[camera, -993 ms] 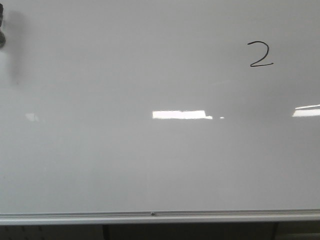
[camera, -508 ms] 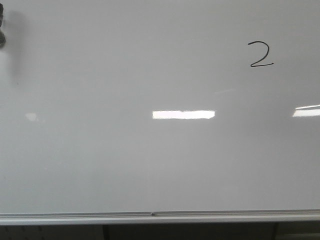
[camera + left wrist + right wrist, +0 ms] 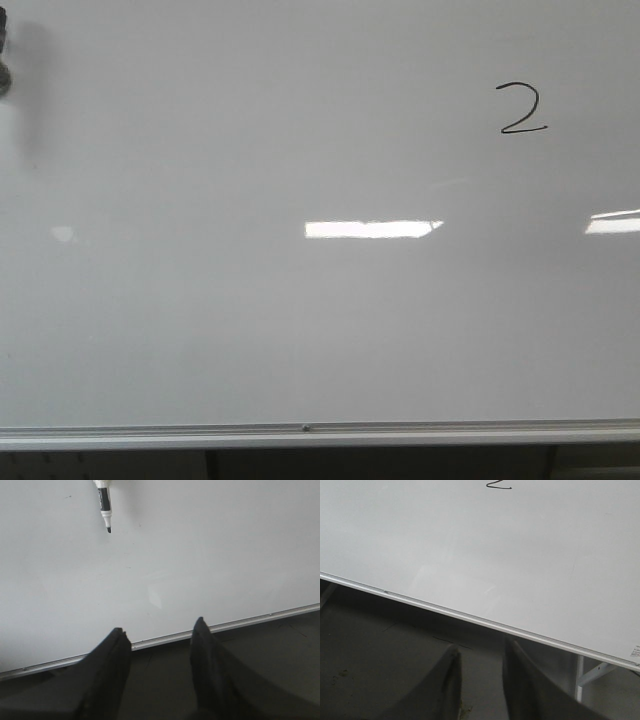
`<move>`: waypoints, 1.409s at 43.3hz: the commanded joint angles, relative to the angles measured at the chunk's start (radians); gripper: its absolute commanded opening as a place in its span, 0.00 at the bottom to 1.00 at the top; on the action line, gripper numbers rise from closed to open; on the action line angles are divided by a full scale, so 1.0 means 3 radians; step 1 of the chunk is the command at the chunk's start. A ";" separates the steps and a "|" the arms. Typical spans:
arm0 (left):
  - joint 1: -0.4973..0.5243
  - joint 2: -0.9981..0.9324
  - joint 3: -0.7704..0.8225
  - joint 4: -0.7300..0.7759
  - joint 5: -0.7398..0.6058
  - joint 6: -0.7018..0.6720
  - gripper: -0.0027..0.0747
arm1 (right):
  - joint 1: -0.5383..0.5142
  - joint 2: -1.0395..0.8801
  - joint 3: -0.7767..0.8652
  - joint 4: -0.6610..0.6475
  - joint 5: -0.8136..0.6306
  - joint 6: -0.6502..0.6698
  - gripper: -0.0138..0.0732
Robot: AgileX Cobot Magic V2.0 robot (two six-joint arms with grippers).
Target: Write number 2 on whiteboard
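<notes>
The whiteboard (image 3: pixel 250 330) fills the front view, with its silver rail along the bottom. A thin black number 2 (image 3: pixel 521 109) is drawn at its upper right; its base stroke shows in the right wrist view (image 3: pixel 498 486). A marker (image 3: pixel 104 504) with a black tip sits against the board in the left wrist view. My left gripper (image 3: pixel 161 634) is open and empty, low by the rail. My right gripper (image 3: pixel 481 650) is open and empty, below the rail. Neither gripper shows in the front view.
A dark object (image 3: pixel 4 60) sits at the board's far left edge. The silver rail (image 3: pixel 320 435) runs along the board's base. A white stand leg (image 3: pixel 580 677) shows below the rail. Dark floor lies under the board.
The bright light reflection on the board's middle has lengthened to the right. The number 2 and the board have not changed.
</notes>
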 commanded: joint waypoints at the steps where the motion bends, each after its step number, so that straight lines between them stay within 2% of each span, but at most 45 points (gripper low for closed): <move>1: -0.0023 0.0016 -0.0079 0.0005 -0.0272 -0.0010 0.25 | -0.0024 0.0033 -0.0074 -0.0067 -0.0195 0.0001 0.26; 5: -0.0023 0.0016 -0.0079 0.0005 -0.0295 -0.0010 0.14 | -0.0024 0.0033 -0.0074 -0.0067 -0.0195 0.0001 0.19; 13: -0.0023 0.0016 -0.0079 0.0005 -0.0295 -0.0010 0.01 | -0.0024 0.0033 -0.0074 -0.0067 -0.0195 0.0001 0.10; 54: -0.0037 -0.0036 -0.0063 0.0047 -0.0284 -0.0010 0.01 | -0.0024 0.0033 -0.0074 -0.0070 -0.0300 0.0001 0.08; 58: 0.0073 -0.0145 0.0026 0.0029 -0.0323 -0.0010 0.01 | -0.0024 0.0033 -0.0074 -0.0070 -0.0300 0.0001 0.08; 61: 0.0208 -0.0276 0.0192 -0.0120 -0.0524 0.0007 0.01 | -0.0024 0.0033 -0.0074 -0.0070 -0.0300 0.0001 0.08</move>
